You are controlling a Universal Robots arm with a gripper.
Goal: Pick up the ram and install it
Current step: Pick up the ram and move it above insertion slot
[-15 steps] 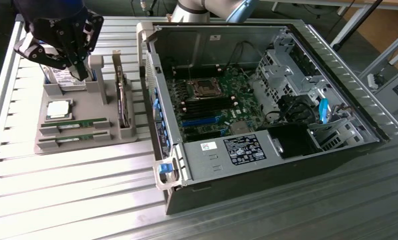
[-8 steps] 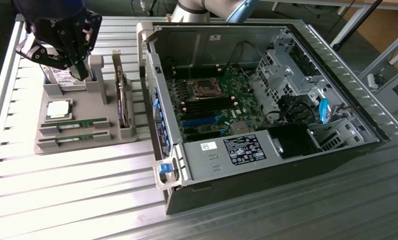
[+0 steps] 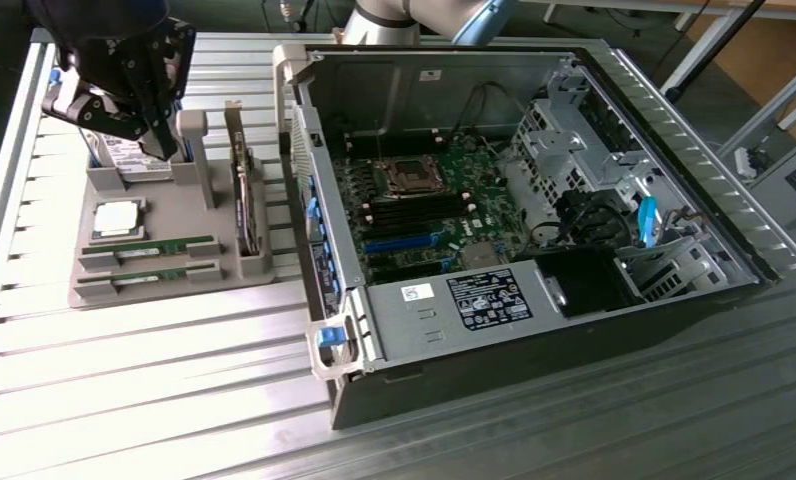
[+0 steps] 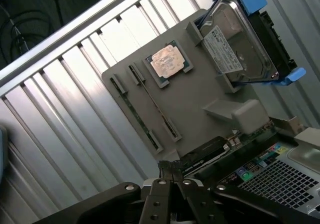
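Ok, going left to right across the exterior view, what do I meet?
Ram sticks → upright expansion card → blue case latch → processor socket → power supply label → blue cable.

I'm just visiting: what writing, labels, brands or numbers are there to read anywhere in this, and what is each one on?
Nothing is sharp enough to quote.
Black label on the computer case: white print, too small to read.
White sticker beside it: dark marks, too blurred to read.
White label on the hard drive: lines of print, too blurred to read.
Processor chip: any markings are unreadable.
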